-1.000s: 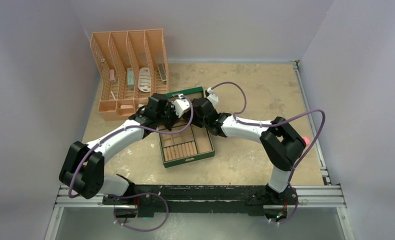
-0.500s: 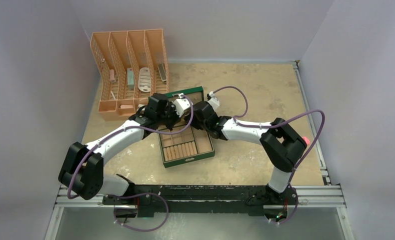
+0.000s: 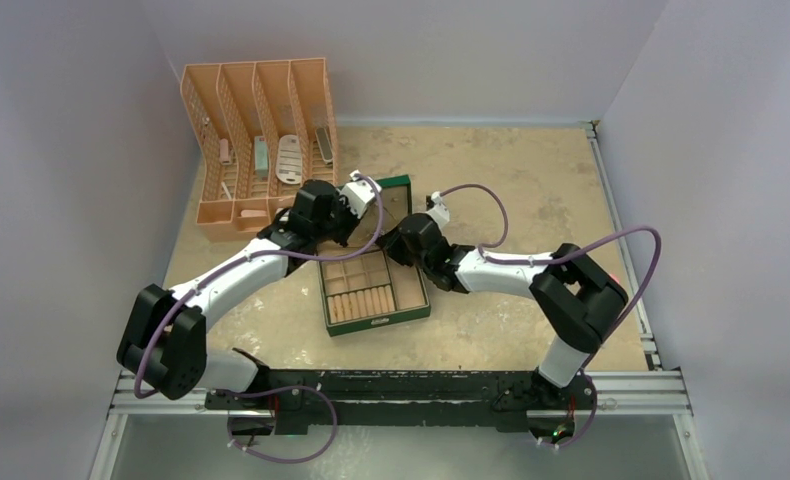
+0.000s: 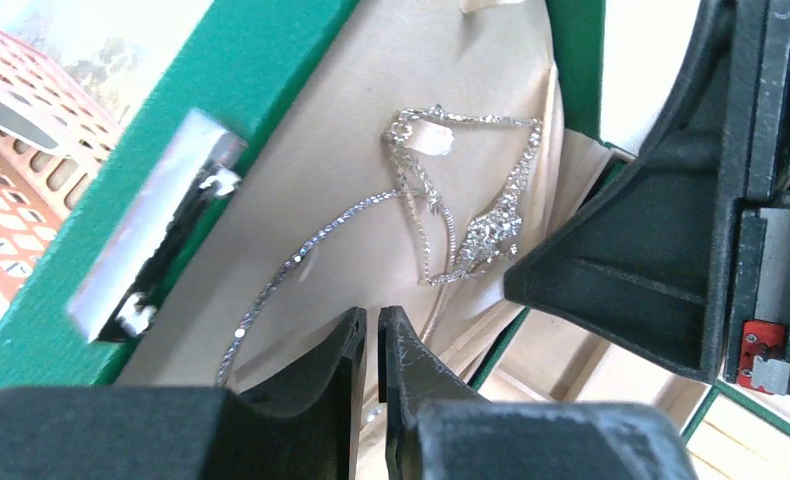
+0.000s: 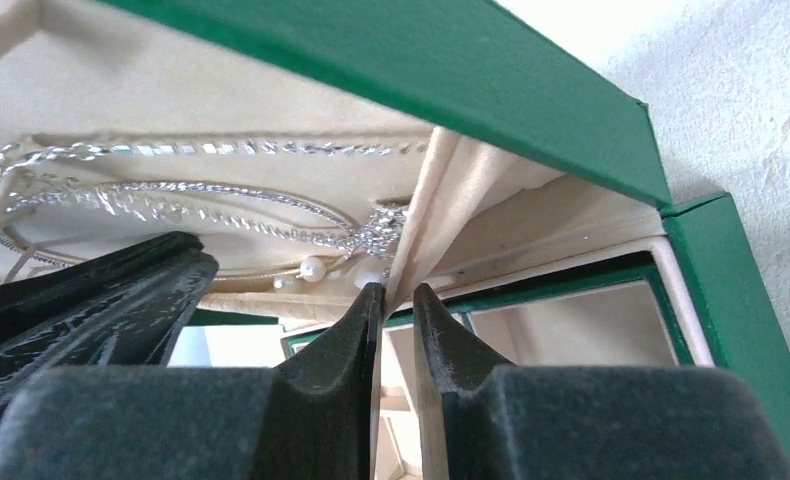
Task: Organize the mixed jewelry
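Left gripper point(image 4: 373, 318) hangs over the cream-lined lid point(image 4: 271, 60) of the green cardboard box point(image 3: 376, 320). Its fingers are all but together, with nothing seen between them. The silvery glittering chain cluster point(image 4: 481, 235) lies on that lining, and a thin sparkling wire hoop point(image 4: 301, 255) curves from it towards the left fingertips. The right gripper point(image 5: 396, 290), just beside, pinches the edge of the lid's cream fabric flap point(image 5: 426, 215).

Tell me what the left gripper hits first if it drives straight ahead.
Ahead of the left gripper, most likely the thin silvery chain on the lid's beige lining; depth is unclear.
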Controlling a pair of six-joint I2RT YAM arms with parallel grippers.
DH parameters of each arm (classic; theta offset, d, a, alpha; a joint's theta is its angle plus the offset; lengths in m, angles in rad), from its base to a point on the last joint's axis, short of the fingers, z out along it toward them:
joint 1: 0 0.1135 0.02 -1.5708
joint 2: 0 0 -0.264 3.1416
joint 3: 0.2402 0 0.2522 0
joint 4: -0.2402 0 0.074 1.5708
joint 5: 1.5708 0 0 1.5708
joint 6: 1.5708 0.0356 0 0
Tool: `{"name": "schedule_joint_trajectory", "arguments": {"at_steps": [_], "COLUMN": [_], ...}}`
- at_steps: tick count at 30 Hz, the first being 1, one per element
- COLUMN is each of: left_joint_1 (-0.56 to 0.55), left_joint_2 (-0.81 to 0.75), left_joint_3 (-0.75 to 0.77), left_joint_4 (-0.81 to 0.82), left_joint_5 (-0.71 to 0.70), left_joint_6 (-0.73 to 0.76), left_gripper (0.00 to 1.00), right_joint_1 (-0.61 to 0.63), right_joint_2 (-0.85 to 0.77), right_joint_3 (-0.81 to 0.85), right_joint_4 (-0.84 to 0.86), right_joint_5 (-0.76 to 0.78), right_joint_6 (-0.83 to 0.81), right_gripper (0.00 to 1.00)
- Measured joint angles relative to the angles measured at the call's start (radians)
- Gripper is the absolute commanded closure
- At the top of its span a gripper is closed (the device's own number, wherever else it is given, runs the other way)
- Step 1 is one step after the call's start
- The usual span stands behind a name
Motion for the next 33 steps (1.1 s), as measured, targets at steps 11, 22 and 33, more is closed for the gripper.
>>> {"name": "schedule_joint_trajectory", "arguments": {"at_steps": [11,22,33], "left_joint_1": [-0.007,-0.011,-0.011], "left_joint_2": [0.001,0.011,-0.006], "left_joint_3": [0.003,0.003,0.005], "left_joint_4": [0.015,0.028,0.004], "left_joint_5": [-0.053,-0.082,-0.052], "left_joint_6": [-0.047,-0.053,-0.062], "left_gripper": [0.93,0.94,0.94], "right_joint_1": [-0.001,0.000,-0.003], "right_joint_2": [-0.006,-0.118,-0.208], "right_joint_3": [-0.053,-0.257,-0.270], "right_joint_4": [0.078,0.106,0.138], "right_joint_5": [-0.019,-0.021,-0.030], "right_joint_6": [0.034,0.103,0.076], "right_gripper": [0.87,0.88,0.77]}}
